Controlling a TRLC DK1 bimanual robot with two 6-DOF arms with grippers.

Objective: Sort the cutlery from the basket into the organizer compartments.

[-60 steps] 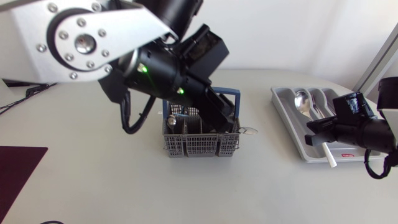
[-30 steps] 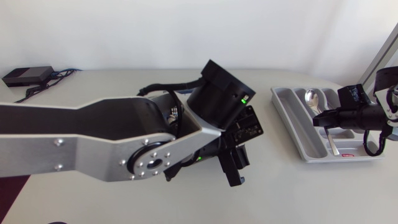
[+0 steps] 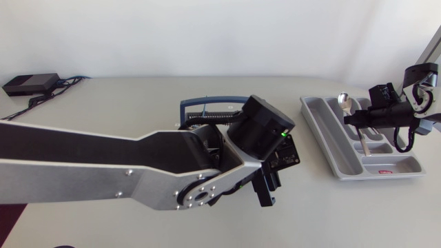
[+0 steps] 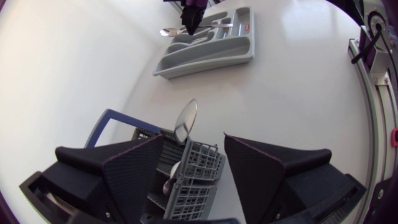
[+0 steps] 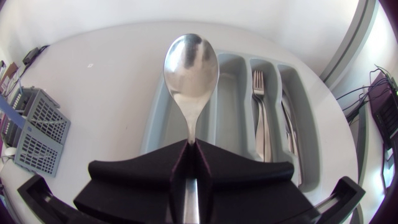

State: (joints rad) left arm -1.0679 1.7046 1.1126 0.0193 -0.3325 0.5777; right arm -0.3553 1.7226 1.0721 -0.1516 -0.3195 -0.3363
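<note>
Shiny spoon (image 5: 191, 68) over the grey organizer (image 5: 231, 112); mesh basket (image 4: 202, 180) holds second spoon (image 4: 185, 121).

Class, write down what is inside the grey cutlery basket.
One spoon stands bowl-up in the basket; a second spoon seems to sit lower beside it. The open fingers of the left end effector hide the outer compartments, so further contents cannot be told.
</note>
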